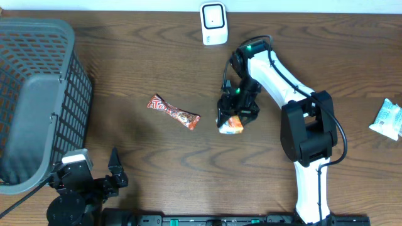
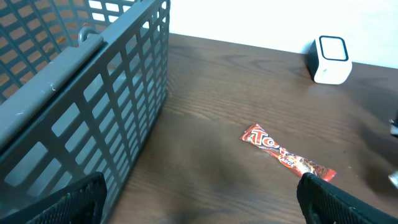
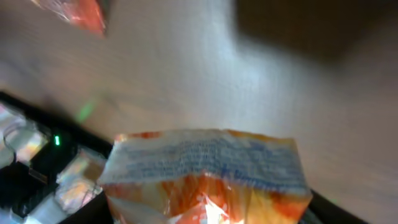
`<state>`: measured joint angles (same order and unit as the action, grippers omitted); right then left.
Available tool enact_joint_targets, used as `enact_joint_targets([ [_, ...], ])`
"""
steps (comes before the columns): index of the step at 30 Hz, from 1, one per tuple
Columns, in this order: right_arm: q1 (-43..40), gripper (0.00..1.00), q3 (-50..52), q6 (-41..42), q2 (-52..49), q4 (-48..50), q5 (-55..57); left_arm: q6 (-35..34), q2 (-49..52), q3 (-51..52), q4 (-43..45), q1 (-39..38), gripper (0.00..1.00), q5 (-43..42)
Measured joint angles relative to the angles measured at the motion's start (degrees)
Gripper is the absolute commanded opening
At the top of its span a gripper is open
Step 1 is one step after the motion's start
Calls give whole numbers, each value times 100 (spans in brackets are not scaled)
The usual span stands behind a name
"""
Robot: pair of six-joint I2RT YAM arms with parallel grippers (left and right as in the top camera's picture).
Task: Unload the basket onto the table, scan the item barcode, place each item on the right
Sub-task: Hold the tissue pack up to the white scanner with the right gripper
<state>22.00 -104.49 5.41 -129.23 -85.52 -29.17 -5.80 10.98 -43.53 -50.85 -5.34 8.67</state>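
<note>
orange-and-white crinkly foil snack packet (image 1: 231, 126) pinched in r gripper (image 1: 234, 117), jaws part-closed round it, mid-table, prob lifted off the dark wood table (image 1: 157, 56); can't tell for sure. wrist view blurred: white printed band across packet top, no barcode legible. small white box scanner (image 1: 213, 24) at far edge, well apart from packet. step in hand, prob: carrying packet to scanner. next move needs barcode face turned to scanner window & held steady near it. red twisted-end candy bar wrapper (image 1: 174, 112) lying to the left, white-green pouch (image 1: 386, 119) at r edge, grey plastic mesh basket (image 1: 38, 94) at l. l gripper (image 2: 198, 211) high by basket, fingers spread wide, holding nothing.
</note>
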Motion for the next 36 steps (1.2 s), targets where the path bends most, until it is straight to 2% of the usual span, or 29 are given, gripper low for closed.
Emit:
enact_joint_targets([
  [7,-2,60,-240,0,-26,1069,2,0,0,0,2,0,98,0],
  [15,-2,64,-1534,20,-50,2166,326,0,0,0,2,0,98,0],
  [26,-2,61,-1810,144,-197,5145,1989,0,0,0,4,0,98,2],
  [36,-2,60,-1814,157,-1119,7829,3106,0,0,0,2,0,98,2],
])
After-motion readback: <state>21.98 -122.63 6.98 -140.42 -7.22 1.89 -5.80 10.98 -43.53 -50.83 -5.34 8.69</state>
